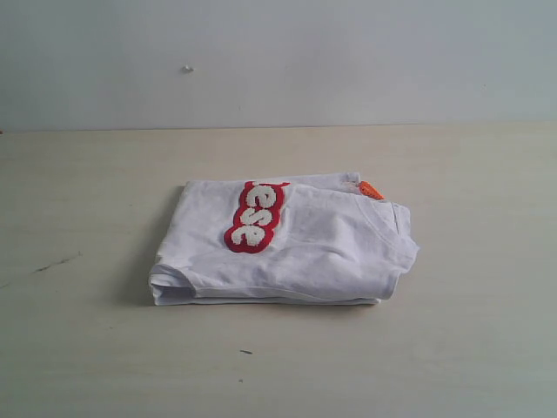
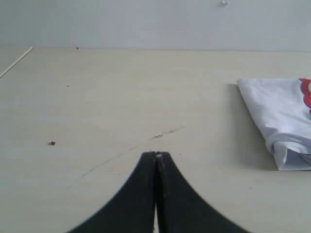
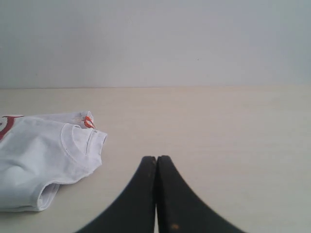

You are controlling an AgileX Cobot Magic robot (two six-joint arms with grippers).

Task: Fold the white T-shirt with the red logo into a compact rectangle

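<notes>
The T-shirt (image 1: 322, 248) lies folded into a thick, roughly rectangular bundle near the middle of the table (image 1: 87, 174), with its layered edges showing along the near side. The logo (image 1: 255, 216) faces up on the left half of the top layer, and only some of its white letters on red show (the rest is tucked under a fold). A small orange tag (image 1: 372, 190) pokes out at the far right corner, just beside the ribbed collar. A sleeve opening bulges at the right end, so that side is rounder than the left. Neither arm appears in the exterior view. The left gripper (image 2: 156, 155) hangs over bare table, well apart from the shirt's left edge, its fingers pressed together with nothing between them. The right gripper (image 3: 156, 158) is likewise closed on nothing, over bare table and apart from the collar end of the shirt. A thin dark scratch (image 1: 52, 264) marks the table left of the bundle.
</notes>
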